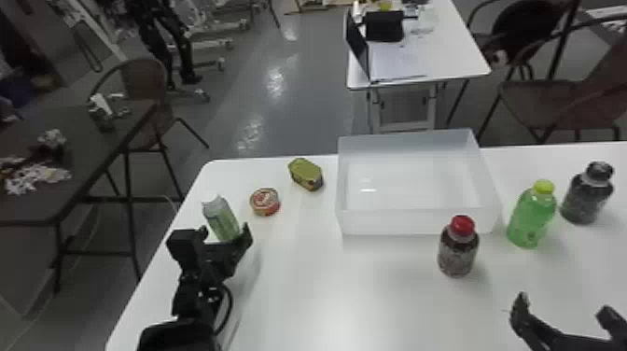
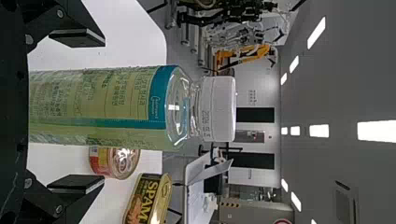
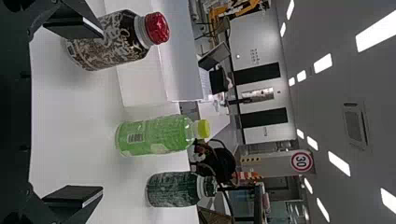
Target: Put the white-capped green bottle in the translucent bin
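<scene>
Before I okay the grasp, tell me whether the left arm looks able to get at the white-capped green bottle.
Likely yes: the left gripper is open at the bottle, with a finger to either side and nothing visibly blocking the way.

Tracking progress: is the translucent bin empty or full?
Empty: the translucent bin has a bare floor; the white-capped bottle is outside, at the open left gripper.

Partly hidden in the wrist views
Left, the white-capped bottle (image 2: 107,108) covers some of the round tin (image 2: 114,163); right, the right gripper (image 1: 563,305) blocks a bit of the red-capped bottle (image 3: 122,41)
</scene>
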`<move>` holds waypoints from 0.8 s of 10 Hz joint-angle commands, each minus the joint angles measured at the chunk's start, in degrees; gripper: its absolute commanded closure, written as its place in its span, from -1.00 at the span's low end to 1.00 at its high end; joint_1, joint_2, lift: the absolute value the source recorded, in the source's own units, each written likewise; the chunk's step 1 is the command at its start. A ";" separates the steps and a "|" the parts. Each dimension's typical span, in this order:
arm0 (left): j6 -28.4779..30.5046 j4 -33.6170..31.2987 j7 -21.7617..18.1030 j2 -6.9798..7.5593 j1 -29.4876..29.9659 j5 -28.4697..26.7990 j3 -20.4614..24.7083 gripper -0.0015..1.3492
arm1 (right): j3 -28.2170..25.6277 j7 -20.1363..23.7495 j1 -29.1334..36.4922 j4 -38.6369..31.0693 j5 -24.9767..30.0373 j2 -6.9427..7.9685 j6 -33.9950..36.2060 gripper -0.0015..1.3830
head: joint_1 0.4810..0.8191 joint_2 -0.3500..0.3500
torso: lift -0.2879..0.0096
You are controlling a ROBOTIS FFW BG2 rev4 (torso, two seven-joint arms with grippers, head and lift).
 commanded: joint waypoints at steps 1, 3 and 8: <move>0.48 1.46 0.00 1.42 -1.53 -0.27 -0.56 -0.62 | 0.00 0.19 -0.34 0.28 0.00 0.22 0.00 -0.83 | 0.27 0.76 | 0.44; -0.49 3.65 0.61 3.26 -2.23 1.57 -1.26 -0.32 | 0.00 0.45 -0.52 0.45 0.00 0.40 0.00 -0.83 | 0.27 0.78 | 0.44; -1.55 3.30 2.37 2.82 -2.14 3.16 -3.72 0.38 | -0.18 0.89 -0.34 0.72 -0.26 0.75 0.00 -0.83 | 0.27 0.83 | 0.44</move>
